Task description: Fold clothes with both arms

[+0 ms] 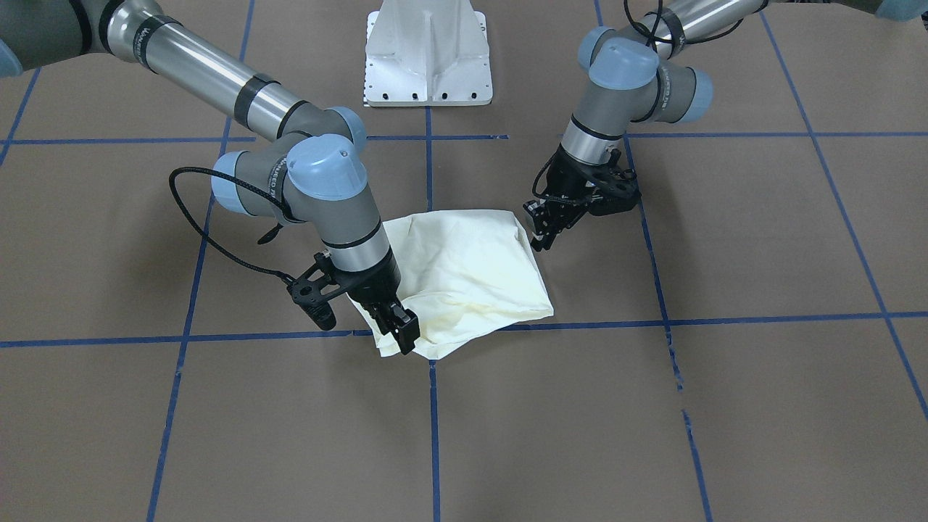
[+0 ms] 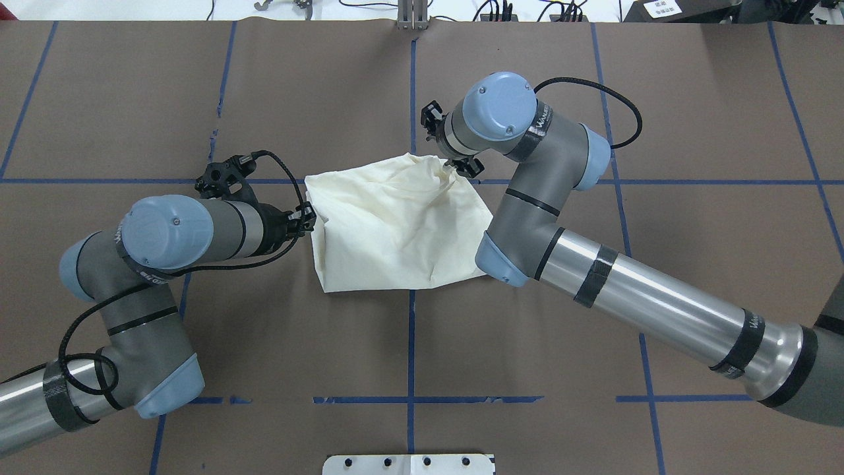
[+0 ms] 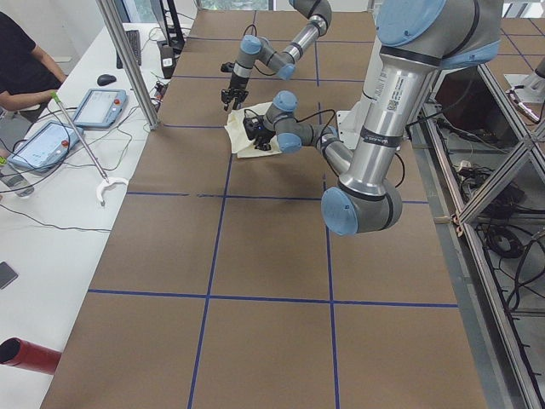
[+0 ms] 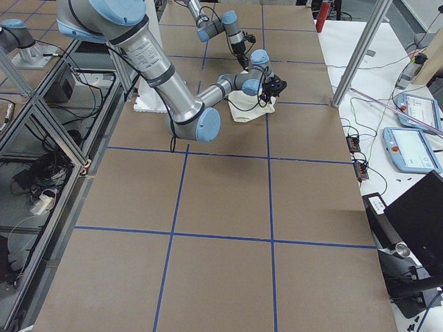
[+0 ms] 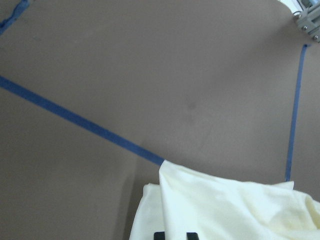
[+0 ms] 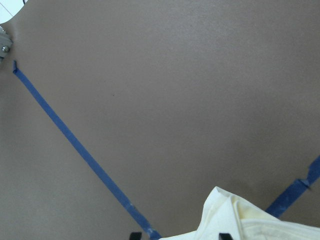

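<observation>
Facing the robot from across the bench (image 1: pixel 725 406), the front view shows the cream T-shirt (image 1: pixel 464 264) folded into a rough square, plain side up. It lies near the middle, over a crossing of blue tape lines (image 1: pixel 652 320) and a little in front of the white pedestal (image 1: pixel 428 65). The right arm (image 1: pixel 326 188), on this view's left, bends down over the shirt's near corner, its jaws open just above the cloth. The left arm (image 1: pixel 623 80) comes down at the far corner on the other side, its jaws right at the hem.

From overhead, the left arm's jaws hover over the shirt's left edge. The right arm's jaws sit at its far right corner, where creases fan out from them.

Looking along the bench from the left end, the shirt is far off, between the two arms. A person (image 3: pixel 21 60) sits at a side table beside a tablet-like pendant (image 3: pixel 98 107).

From the right end, the shirt is a small pale patch just beside the nearer arm's wrist.

The left wrist camera shows narrow jaws, their tips just over the cloth's edge.

The right wrist camera shows the tips well apart with a bunch of cloth just below them. They do not clamp it.
</observation>
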`<action>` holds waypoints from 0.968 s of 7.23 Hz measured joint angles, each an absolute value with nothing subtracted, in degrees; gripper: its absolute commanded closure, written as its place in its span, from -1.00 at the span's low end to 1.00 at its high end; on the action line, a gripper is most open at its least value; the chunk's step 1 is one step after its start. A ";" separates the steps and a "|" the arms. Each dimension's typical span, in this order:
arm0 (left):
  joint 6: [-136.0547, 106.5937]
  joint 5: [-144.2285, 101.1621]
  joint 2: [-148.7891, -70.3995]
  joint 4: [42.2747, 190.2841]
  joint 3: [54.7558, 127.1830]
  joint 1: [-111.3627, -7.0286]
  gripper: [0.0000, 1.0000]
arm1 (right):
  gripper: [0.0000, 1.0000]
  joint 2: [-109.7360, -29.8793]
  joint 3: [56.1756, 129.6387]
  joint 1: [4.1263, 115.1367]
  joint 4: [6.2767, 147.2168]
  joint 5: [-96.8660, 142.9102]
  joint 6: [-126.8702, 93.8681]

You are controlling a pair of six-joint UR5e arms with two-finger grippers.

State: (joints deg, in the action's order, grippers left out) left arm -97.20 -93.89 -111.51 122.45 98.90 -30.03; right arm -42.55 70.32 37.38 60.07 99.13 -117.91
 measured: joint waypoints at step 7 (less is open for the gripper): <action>-97.29 -93.89 -111.51 122.43 98.95 -29.53 0.48 | 1.00 -42.45 68.76 36.16 60.32 99.60 -120.42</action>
State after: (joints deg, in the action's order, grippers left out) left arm -97.29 -93.89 -111.51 122.43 98.95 -29.53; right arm -42.45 68.76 36.16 60.32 99.60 -120.42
